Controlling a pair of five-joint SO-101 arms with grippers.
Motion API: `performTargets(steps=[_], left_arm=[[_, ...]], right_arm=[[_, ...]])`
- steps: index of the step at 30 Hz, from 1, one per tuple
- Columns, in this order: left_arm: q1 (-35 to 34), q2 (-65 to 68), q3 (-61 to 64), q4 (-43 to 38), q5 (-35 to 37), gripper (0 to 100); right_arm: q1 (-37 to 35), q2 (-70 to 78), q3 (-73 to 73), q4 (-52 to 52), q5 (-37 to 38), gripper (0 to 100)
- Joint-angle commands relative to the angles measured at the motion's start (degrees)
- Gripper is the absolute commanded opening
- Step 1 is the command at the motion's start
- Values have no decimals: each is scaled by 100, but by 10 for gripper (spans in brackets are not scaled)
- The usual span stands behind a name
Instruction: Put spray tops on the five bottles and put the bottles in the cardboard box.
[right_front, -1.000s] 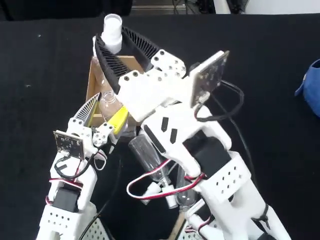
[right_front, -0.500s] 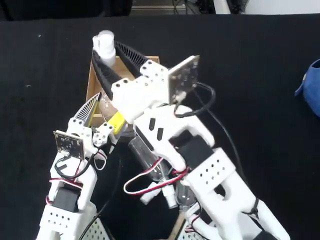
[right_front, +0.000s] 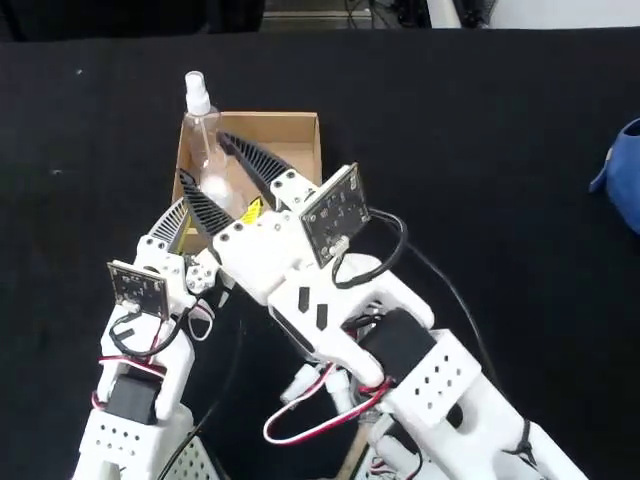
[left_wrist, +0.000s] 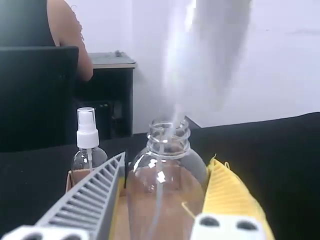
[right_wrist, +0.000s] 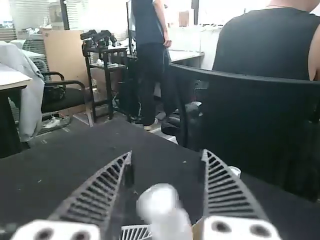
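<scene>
The cardboard box (right_front: 296, 128) is seen at 11 o'clock on the black desk (right_front: 480, 120). One capped bottle (right_front: 200, 135), w/ a white spray top (right_front: 196, 88), is stood upright in the box at its 11 o'clock corner.

The right gripper (right_front: 202, 156) is held over the box w/ its black fingers spread wide & nothing gripped. The capped bottle is near its tips. In the right wrist view a white blur (right_wrist: 157, 205) is seen btwn the fingers; it is a loose spray top.

The left gripper (left_wrist: 169, 157) is found at the 6 o'clock end of the box. It is closed narrow round a bottle (left_wrist: 165, 195) w/ a loose white spray top, its tube down in the neck, grey finger on one side, yellow on the other. This bottle is held upright.

A blue thing (right_front: 625, 170) is seen at 3 o'clock, well apart.
</scene>
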Motion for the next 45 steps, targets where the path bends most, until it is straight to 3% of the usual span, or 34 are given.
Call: performTargets(steps=[1,5,8,15,22,27,31,35,45], left_arm=[[4,-62,136,-79,-9,30],[4,-62,136,-79,-9,30],[4,-62,136,-79,-9,32],[4,-62,136,-79,-9,33],[-13,-62,136,-97,-9,30],[-57,-62,127,-141,35,30],[-532,-62,84,-791,35,30],[-734,-62,48,-1257,9,30],[-760,536,-910,-1275,9,30]], right_arm=[[-105,-242,-40,0,44,168],[-35,-268,-286,88,44,139],[431,-330,-769,607,44,119],[2558,-365,-1481,2453,35,81],[3921,-330,198,2180,0,82],[4044,-356,1974,651,0,82],[4088,-330,2791,-229,9,82],[4079,-330,3037,-334,26,82],[4053,-330,3213,-334,44,82]])
